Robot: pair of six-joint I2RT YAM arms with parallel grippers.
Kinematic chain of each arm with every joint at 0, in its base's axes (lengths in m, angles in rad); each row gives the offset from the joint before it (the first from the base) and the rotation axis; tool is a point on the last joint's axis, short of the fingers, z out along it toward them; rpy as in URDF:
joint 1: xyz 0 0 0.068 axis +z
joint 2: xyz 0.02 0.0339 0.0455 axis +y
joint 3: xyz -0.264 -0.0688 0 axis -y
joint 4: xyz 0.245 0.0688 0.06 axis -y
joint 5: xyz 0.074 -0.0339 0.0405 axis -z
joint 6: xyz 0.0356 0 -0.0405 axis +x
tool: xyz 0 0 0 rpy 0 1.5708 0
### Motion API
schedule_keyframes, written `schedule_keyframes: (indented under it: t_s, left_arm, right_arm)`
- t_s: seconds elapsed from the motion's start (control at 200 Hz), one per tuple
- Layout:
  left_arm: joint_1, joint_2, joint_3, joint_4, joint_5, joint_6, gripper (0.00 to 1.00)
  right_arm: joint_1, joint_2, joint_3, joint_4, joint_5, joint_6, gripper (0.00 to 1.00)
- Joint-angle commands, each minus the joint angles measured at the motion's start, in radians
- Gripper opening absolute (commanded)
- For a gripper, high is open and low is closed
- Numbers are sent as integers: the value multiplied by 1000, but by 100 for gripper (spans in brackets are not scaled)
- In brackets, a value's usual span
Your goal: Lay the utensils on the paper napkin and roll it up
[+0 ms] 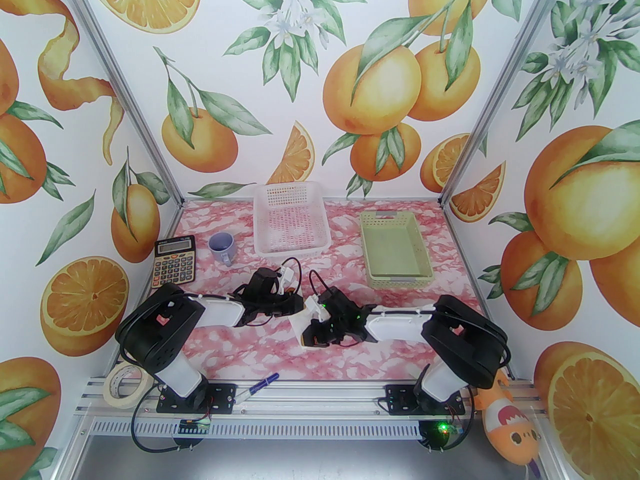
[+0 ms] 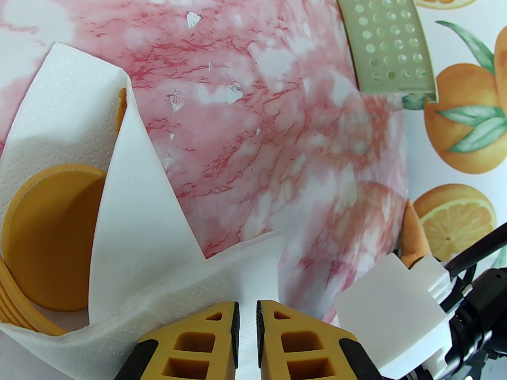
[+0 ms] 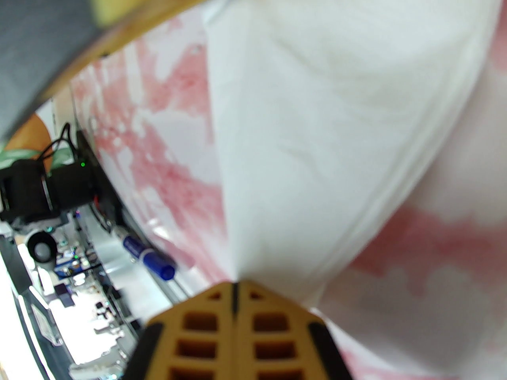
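Mid-counter: thin white embossed paper napkin (image 2: 138, 220), one flap lifted and folded over the orange-brown plastic spoon and fork (image 2: 51, 236) (spoon bowl plain to see, fork tines at its edge). The left jaws stand nearly together, at the napkin's far end; the right jaws are closed tight on a corner. Rolling looks just begun. Next, both arms should carry the hem over evenly, keeping the paper taut but untorn. The pink marbled counter (image 2: 257, 93) lies bare ahead, with the pale green perforated basket (image 2: 388, 38) well beyond and the blue pen (image 3: 146, 257) by the near edge.
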Motion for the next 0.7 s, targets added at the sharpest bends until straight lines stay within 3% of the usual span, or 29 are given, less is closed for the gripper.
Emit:
schedule_keyframes:
  t_s: [0.0,0.43,0.695]
  left_arm:
    - [0,19,-10,-16,-29,20,18]
    - [0,6,-11,-30,-31,26,18]
    - [0,-1,-12,-34,-34,23,18]
  right_arm:
    - [18,29,-37,-58,19,-19,3]
    - [10,-94,-76,-147,56,-56,7]
    - [-108,-238,-35,-183,47,-115,17]
